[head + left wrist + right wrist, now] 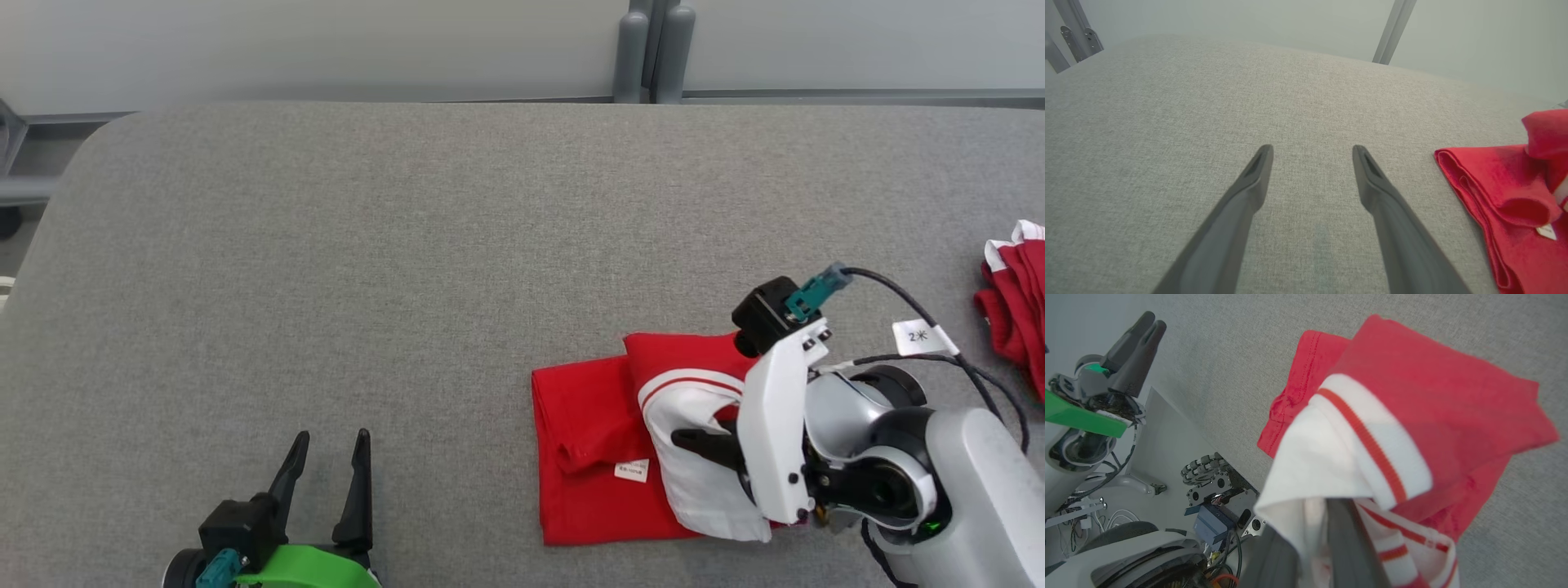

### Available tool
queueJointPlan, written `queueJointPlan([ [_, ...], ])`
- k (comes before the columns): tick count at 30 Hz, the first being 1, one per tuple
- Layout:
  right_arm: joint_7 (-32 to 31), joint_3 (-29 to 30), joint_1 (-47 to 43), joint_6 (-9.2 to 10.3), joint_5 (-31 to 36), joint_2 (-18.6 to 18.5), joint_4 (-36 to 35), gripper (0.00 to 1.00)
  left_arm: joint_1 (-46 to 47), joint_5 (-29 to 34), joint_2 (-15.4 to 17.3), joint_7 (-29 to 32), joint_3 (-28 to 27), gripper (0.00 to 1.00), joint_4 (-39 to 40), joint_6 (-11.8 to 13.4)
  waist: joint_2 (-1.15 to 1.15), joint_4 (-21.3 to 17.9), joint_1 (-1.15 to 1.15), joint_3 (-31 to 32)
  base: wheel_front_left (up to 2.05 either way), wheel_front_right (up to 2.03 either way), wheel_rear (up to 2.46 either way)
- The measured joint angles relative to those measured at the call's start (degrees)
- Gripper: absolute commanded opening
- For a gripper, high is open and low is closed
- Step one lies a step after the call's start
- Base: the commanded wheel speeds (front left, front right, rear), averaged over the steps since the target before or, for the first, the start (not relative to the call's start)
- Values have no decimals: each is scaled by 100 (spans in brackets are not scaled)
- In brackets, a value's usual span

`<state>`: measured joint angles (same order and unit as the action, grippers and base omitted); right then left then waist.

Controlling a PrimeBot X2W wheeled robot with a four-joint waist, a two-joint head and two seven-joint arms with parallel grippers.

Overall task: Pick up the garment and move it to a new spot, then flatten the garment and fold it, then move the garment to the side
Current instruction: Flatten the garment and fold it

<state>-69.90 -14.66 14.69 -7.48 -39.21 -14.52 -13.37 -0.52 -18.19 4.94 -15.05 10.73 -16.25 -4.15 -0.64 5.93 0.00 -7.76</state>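
With right pincer [691,442] clamped shut, gripped white striped flap of folded garment [588,425] at near right of table [326,245]. Held left pincer [333,438] spread, empty, over table's near left. Judged folding still under way, flap being laid over; next needed laying flap down and releasing it.

Counting now: two garments lying here, one folded red garment with white striped trim [588,441] and one crumpled red-and-white garment [1016,314] at the right edge. One grey fabric-covered table [408,286] carrying both. Two dark two-fingered grippers showing: left gripper [332,437], right gripper [690,441]. One white sewn label [631,470] and one white cable tag [921,336] showing.
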Motion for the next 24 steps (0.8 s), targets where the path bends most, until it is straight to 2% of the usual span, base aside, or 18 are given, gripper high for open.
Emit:
queueJointPlan([
  [6, 68, -279, 272, 0, 570, 256, 547, 0, 174, 10, -77, 0, 30, 100, -84, -67, 0, 185, 0, -122, 0, 0, 0],
  [7, 68, -279, 272, 0, 570, 256, 547, 5, 174, 10, -77, 0, 30, 100, -84, -67, 0, 185, 0, -122, 0, 0, 0],
  [8, 92, -341, 310, 0, 627, 257, 614, 27, 177, 10, -84, 0, 29, 100, -94, -79, 0, 221, 0, -136, 0, 0, 0],
  [9, 104, -368, 336, 0, 656, 268, 668, 82, 177, 10, -91, 0, 19, 100, -110, -82, 0, 255, 0, -147, 0, 0, 0],
  [10, 124, -415, 354, 0, 676, 278, 700, 100, 177, 9, -99, 0, 3, 100, -124, -88, 0, 287, 0, -156, 0, 0, 0],
  [17, 57, -754, 585, 0, 534, 365, 661, 100, 172, 9, -154, 0, -86, 100, -192, -123, 0, 360, 0, -172, 0, 0, 0],
  [24, 234, -505, 670, 0, 339, 628, 314, 100, 171, 9, -179, 0, -185, 100, -174, -138, 0, 317, 0, -114, 0, 0, 0],
])
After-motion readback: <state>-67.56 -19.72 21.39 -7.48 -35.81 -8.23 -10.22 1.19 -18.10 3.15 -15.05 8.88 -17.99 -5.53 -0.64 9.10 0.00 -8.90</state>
